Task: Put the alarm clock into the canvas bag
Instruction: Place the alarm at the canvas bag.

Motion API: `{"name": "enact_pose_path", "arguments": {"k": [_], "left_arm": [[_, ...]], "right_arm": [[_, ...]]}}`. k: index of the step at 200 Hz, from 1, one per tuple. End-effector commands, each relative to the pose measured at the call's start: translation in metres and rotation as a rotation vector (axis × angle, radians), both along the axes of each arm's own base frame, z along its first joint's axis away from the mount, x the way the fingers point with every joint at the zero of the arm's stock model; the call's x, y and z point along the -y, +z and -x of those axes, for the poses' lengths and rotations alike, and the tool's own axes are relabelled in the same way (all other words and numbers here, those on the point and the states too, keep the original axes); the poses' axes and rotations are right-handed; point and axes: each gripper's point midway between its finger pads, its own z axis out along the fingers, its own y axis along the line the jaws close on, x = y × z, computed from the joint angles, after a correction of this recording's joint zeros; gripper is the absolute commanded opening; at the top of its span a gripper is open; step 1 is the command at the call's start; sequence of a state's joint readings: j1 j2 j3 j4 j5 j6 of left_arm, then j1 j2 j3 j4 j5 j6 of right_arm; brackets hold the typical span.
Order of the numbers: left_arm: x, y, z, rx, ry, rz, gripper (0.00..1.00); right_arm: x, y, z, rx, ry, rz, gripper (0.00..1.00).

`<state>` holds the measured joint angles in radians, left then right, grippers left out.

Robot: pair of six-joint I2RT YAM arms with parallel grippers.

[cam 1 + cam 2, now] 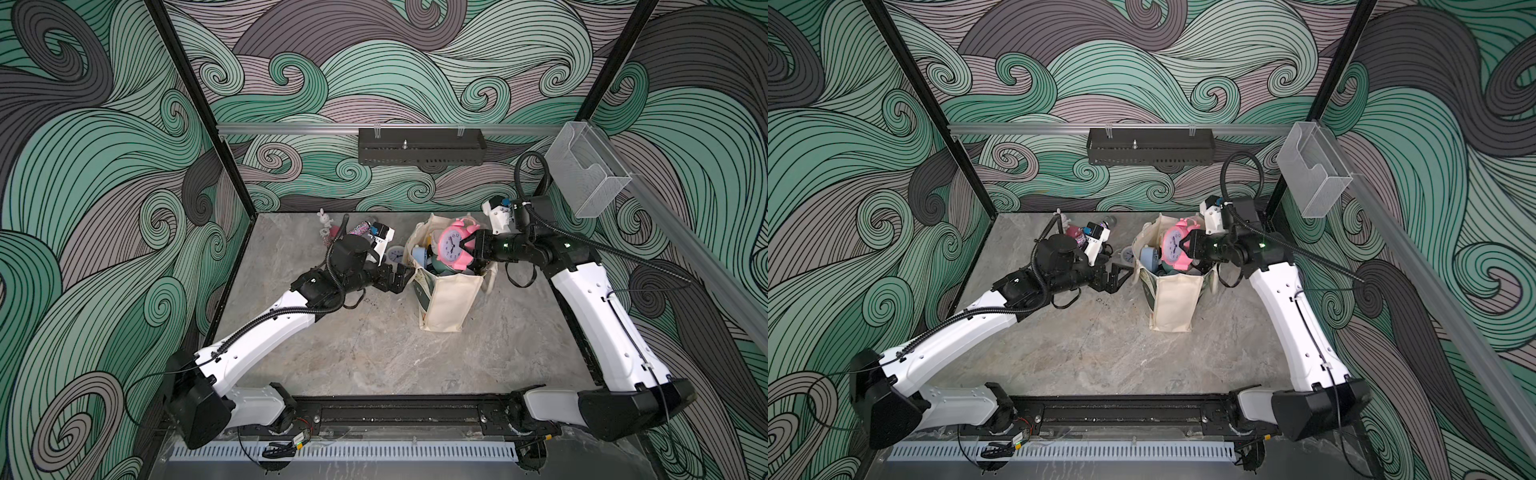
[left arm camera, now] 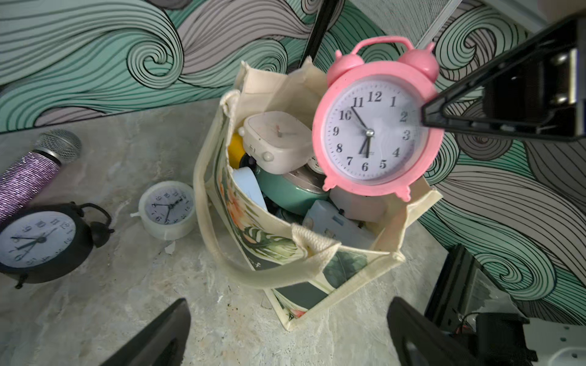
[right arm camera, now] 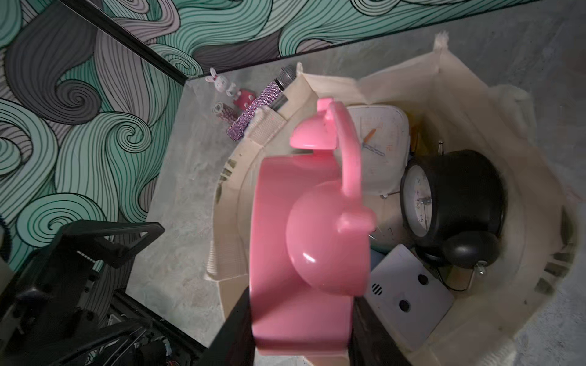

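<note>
Only the left wrist view shows a black clock (image 2: 38,240) outside the bag (image 2: 358,285); mid-frame in a top view, my right pincer (image 1: 467,252) pinches the pink clock (image 1: 449,243) over it, left pincer (image 1: 401,279) spread.

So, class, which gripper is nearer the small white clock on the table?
Left. The left gripper hangs close by the white clock, open; the right gripper holds the pink clock over the bag, farther off.

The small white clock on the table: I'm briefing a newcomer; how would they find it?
Find the canvas bag standing on the table. The small white clock sits right beside it. Unlike the black clock nearby, it is pale, smaller and has no bells.
</note>
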<state>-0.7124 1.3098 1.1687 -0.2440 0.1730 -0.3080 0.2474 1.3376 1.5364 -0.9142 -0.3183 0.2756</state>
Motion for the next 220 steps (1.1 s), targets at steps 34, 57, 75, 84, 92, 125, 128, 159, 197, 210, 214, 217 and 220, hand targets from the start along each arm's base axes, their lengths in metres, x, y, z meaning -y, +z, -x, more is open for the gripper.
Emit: {"name": "enact_pose_path", "arguments": {"k": [34, 57, 75, 84, 92, 125, 128, 159, 197, 210, 214, 217, 220], "left_arm": [[0.023, 0.011, 0.003, -0.076, -0.084, 0.031, 0.99], [0.025, 0.012, 0.0, -0.09, -0.077, 0.019, 0.99], [0.027, 0.004, -0.005, -0.111, -0.067, -0.004, 0.99], [0.027, 0.003, -0.007, -0.115, -0.06, -0.01, 0.99], [0.027, 0.002, -0.008, -0.122, -0.058, -0.017, 0.99], [0.027, -0.007, -0.016, -0.15, -0.031, -0.064, 0.99], [0.026, -0.008, -0.017, -0.154, -0.026, -0.072, 0.99], [0.021, -0.018, -0.029, -0.171, 0.032, -0.133, 0.99], [0.017, -0.02, -0.042, -0.165, 0.09, -0.179, 0.99], [0.015, -0.02, -0.046, -0.16, 0.108, -0.193, 0.98], [0.014, -0.02, -0.047, -0.159, 0.113, -0.196, 0.98], [0.014, -0.021, -0.048, -0.159, 0.115, -0.199, 0.98], [0.013, -0.021, -0.048, -0.158, 0.119, -0.201, 0.98]], "right_arm": [[-0.011, 0.006, 0.001, 0.1, 0.073, -0.044, 0.12], [-0.012, -0.007, 0.011, 0.062, 0.086, -0.045, 0.12], [-0.012, -0.02, 0.021, 0.02, 0.092, -0.05, 0.12], [-0.013, -0.026, 0.027, 0.001, 0.096, -0.057, 0.12], [-0.015, -0.032, 0.032, -0.02, 0.104, -0.064, 0.12], [-0.017, -0.054, 0.049, -0.083, 0.121, -0.039, 0.17], [-0.016, -0.056, 0.05, -0.086, 0.116, -0.03, 0.18], [0.007, -0.07, 0.038, -0.105, 0.003, 0.089, 0.46], [0.023, -0.056, 0.011, -0.09, -0.095, 0.168, 0.71], [0.023, -0.051, 0.005, -0.093, -0.103, 0.181, 0.76], [0.023, -0.048, 0.003, -0.089, -0.104, 0.183, 0.77], [0.023, -0.047, 0.002, -0.089, -0.104, 0.185, 0.78], [0.024, -0.045, 0.001, -0.086, -0.107, 0.185, 0.79]]}}
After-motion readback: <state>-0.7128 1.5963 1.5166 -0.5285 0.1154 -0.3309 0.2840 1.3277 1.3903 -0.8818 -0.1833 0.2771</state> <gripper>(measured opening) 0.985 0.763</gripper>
